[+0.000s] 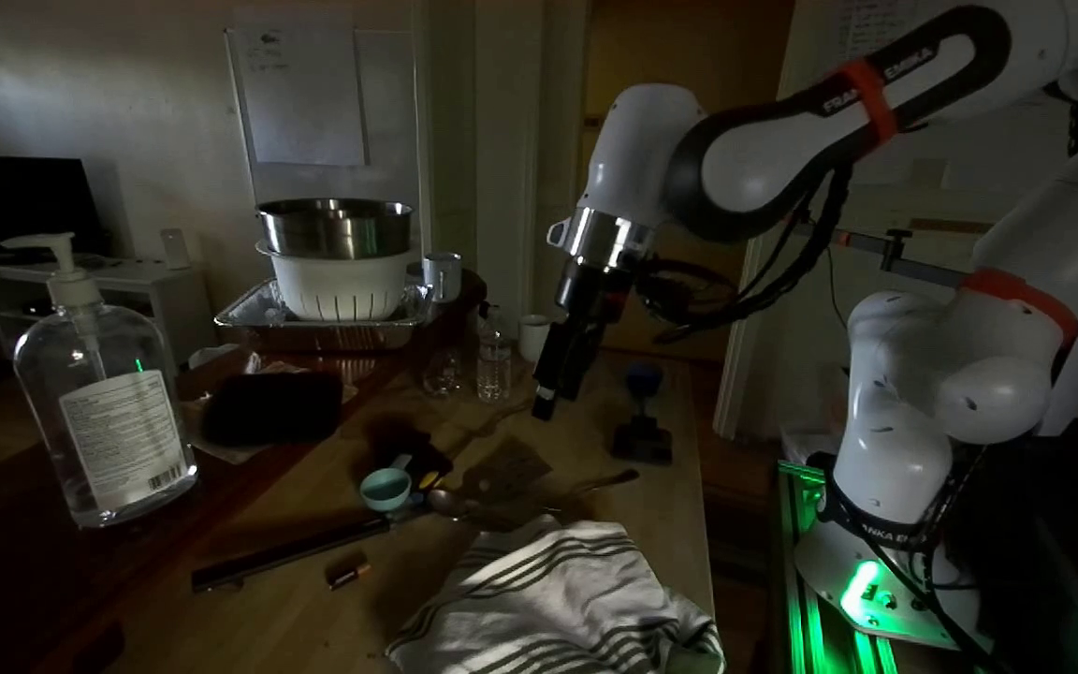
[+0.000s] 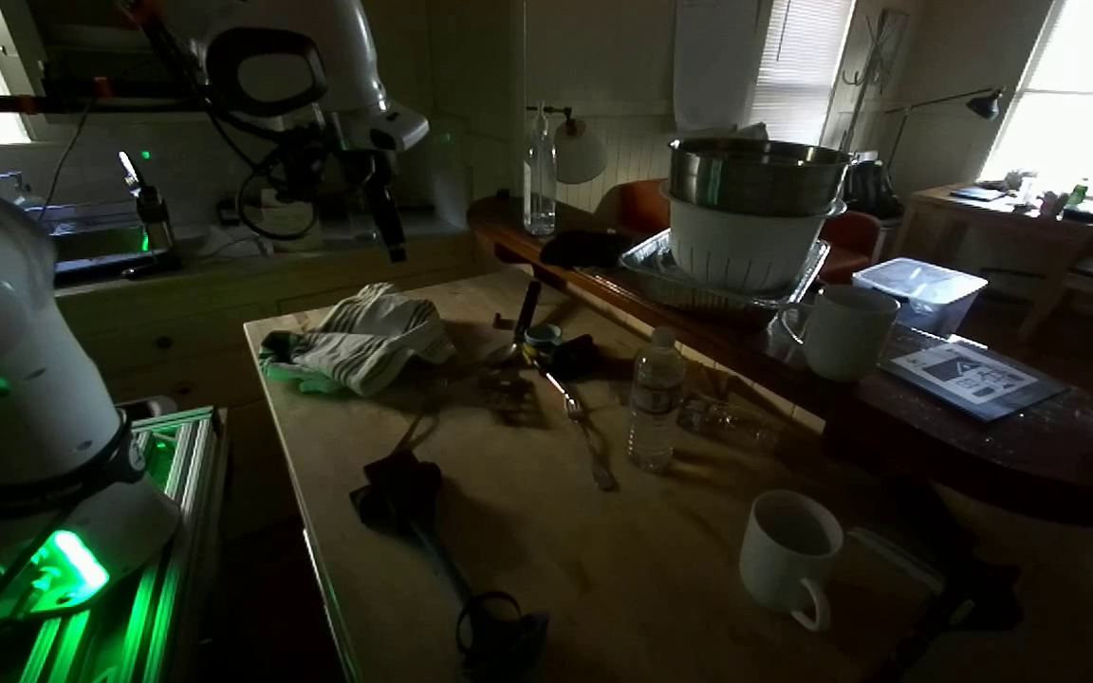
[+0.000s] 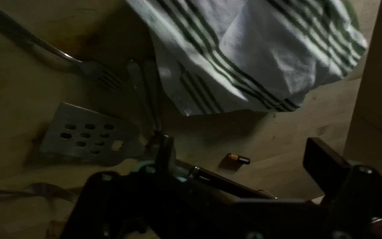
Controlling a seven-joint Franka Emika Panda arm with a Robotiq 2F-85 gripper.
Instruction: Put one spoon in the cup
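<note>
The small teal-green cup stands on the wooden table beside a dark object. It also shows in an exterior view; in the wrist view only teal slivers show behind the left finger. A spoon lies beside the cup, its handle towards the towel; its bowl also shows in an exterior view. In the wrist view what looks like its handle shows, the bowl hidden by the finger. My gripper is open and empty, well above the table; it shows in both exterior views.
A striped towel, slotted spatula, fork, second fork-like utensil and battery lie around. A clear bottle, white mug and dark stand are on the table. A metal pot tops a white colander.
</note>
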